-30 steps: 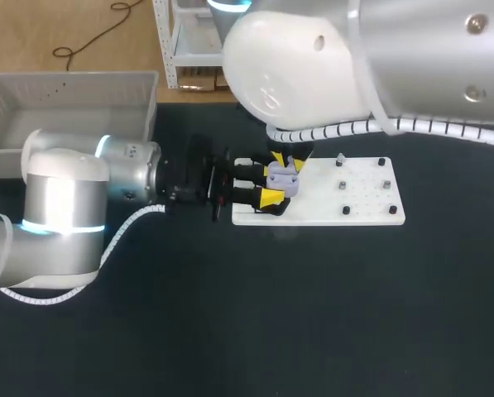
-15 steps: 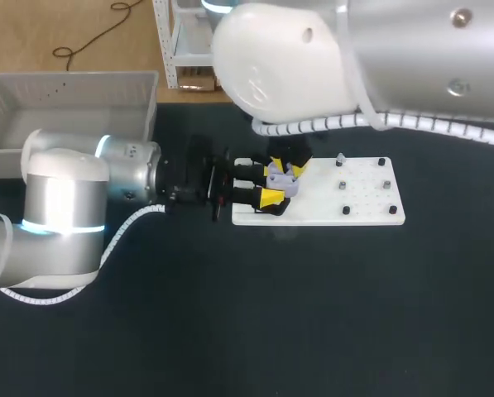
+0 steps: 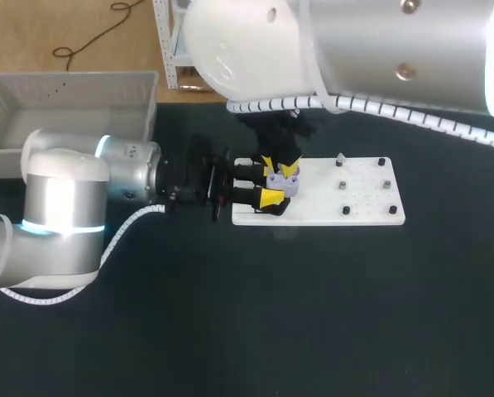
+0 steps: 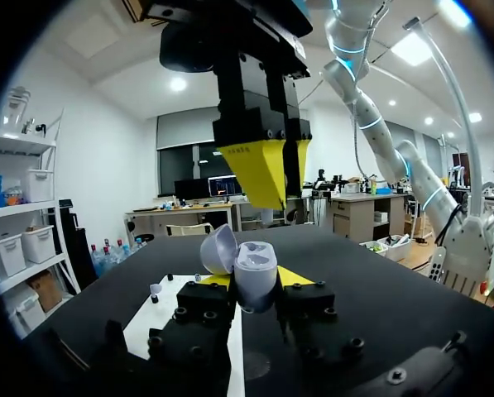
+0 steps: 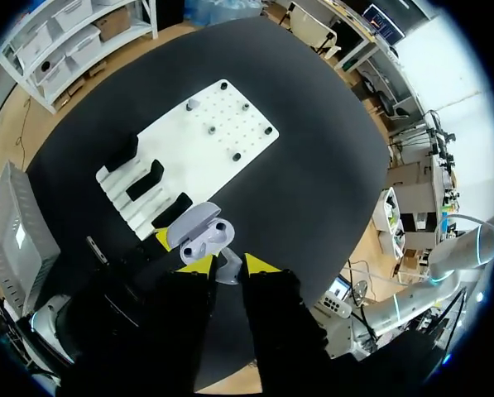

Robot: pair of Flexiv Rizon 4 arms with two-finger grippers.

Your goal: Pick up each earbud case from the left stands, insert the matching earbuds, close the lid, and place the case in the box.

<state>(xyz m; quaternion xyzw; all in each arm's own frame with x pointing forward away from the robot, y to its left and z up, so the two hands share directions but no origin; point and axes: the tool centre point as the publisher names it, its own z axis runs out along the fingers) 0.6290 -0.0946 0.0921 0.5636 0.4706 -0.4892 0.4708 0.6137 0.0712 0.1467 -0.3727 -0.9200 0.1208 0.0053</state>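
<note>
Since a second earlier the right arm had swung leftward, its gripper pinching a small earbud just above the open case, which the left gripper clamped from both sides over the white board.

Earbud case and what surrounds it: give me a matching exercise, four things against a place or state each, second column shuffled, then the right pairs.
Things
1. earbud case
2. earbud
3. white peg board
4. grey box

Places or states
A. at the far left, behind the left arm
B. lid open, gripped in the left jaws
C. pinched in the right jaws, just above the case
D. flat on the dark table, small pegs standing on it

Pairs: 1-B, 2-C, 3-D, 4-A
</note>
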